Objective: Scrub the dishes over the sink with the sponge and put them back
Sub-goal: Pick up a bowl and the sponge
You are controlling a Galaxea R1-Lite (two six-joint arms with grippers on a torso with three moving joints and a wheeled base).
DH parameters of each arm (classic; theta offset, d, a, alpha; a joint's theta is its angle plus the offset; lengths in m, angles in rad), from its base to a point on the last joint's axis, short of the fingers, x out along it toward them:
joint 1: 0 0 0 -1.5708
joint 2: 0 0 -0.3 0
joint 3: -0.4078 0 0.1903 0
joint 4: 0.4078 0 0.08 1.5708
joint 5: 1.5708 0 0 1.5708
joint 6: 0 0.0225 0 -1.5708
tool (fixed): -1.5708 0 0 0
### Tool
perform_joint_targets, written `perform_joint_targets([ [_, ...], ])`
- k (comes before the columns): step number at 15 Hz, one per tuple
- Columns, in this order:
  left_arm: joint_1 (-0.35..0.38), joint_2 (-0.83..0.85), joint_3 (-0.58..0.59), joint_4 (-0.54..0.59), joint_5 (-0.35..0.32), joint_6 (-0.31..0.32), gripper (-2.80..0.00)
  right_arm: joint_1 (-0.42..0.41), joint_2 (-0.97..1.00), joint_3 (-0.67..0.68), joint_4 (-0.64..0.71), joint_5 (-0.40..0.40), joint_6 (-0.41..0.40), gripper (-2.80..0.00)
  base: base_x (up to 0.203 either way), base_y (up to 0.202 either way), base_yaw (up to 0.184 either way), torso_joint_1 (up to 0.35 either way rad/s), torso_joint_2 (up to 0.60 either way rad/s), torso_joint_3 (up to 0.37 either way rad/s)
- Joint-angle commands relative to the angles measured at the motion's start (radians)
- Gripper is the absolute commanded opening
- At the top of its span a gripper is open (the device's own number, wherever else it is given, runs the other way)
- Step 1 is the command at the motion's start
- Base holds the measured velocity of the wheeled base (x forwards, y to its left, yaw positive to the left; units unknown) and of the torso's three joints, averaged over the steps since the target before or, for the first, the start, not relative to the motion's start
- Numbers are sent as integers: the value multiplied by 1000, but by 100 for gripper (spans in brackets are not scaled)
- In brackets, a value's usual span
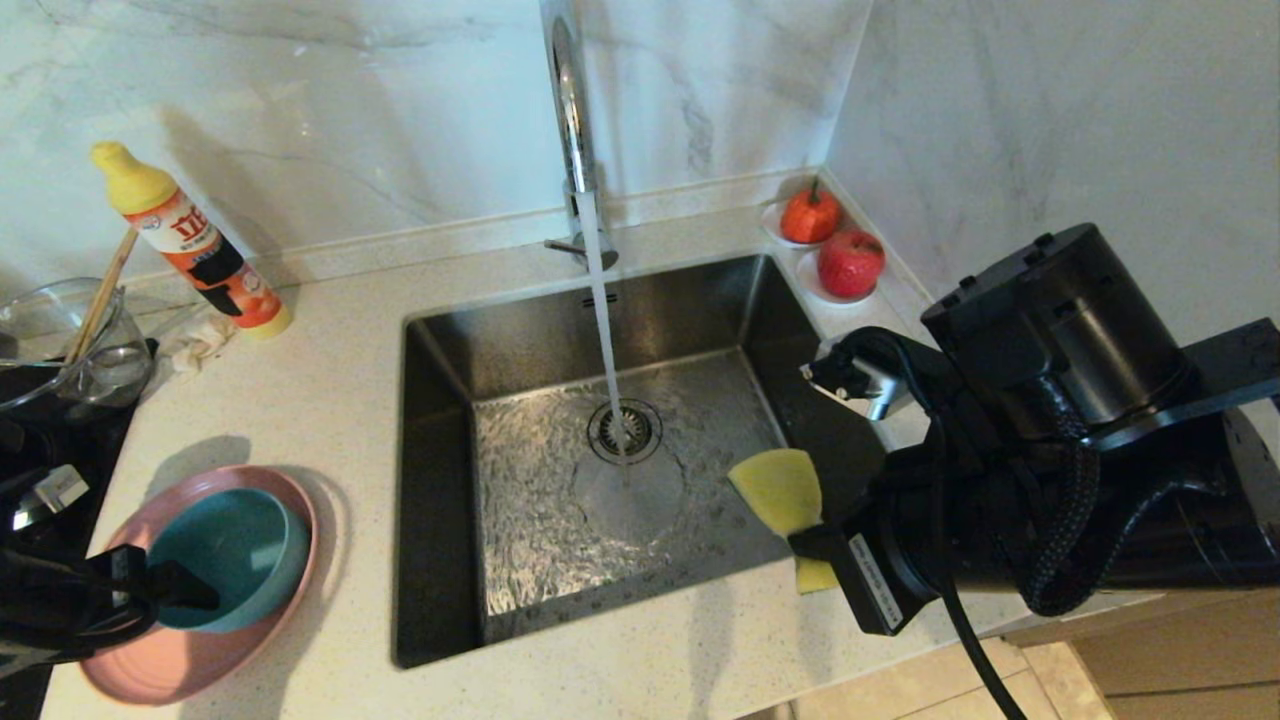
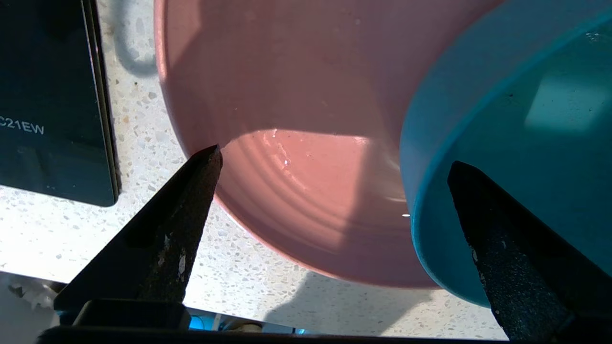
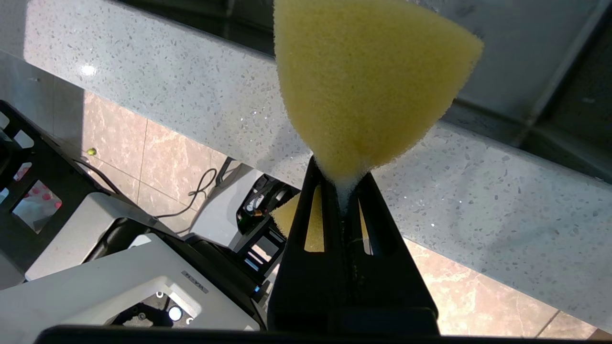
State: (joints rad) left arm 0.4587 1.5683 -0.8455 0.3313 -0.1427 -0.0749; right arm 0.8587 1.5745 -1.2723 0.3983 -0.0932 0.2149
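The left gripper (image 2: 334, 162) stands wide open and holds nothing; it hangs low over the near left part of the counter (image 1: 330, 400), at the edge of the dishes. In the left wrist view one finger (image 2: 191, 191) is beside the rim of the pink plate (image 2: 311, 191), and the other finger lies over the wall of the teal bowl (image 2: 478, 95), so the bowl's rim and part of the plate are between the two. The bowl (image 1: 235, 555) sits on the plate (image 1: 190, 650), left of the sink (image 1: 560, 470). The right gripper (image 3: 342, 191) is closed tight on the yellow sponge (image 3: 368, 81), pinching it at the middle so it fans out. It holds the sponge (image 1: 780, 490) over the near right part of the sink. Water runs from the tap (image 1: 570, 110) down to the drain (image 1: 624, 430).
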Motion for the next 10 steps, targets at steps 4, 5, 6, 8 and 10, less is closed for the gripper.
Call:
perform_joint_targets([
  [4, 0, 10, -1, 0, -63, 9, 0, -1, 1, 2, 1, 0, 3, -280, 0, 0, 0, 0, 0, 0],
  [5, 0, 13, -3, 0, -61, 9, 0, -1, -1, 2, 2, 0, 3, -280, 0, 0, 0, 0, 0, 0],
  [6, 0, 15, -3, 0, -61, 9, 0, -1, -2, -1, 2, 0, 2, -280, 0, 0, 0, 0, 0, 0],
  [8, 0, 15, 0, 0, -58, 10, -280, -1, -2, 0, 4, 0, 3, -280, 0, 0, 0, 0, 0, 0],
  [10, 0, 16, -3, -1, -54, 10, -280, 0, -1, 4, 2, 0, 3, -280, 0, 0, 0, 0, 0, 0],
])
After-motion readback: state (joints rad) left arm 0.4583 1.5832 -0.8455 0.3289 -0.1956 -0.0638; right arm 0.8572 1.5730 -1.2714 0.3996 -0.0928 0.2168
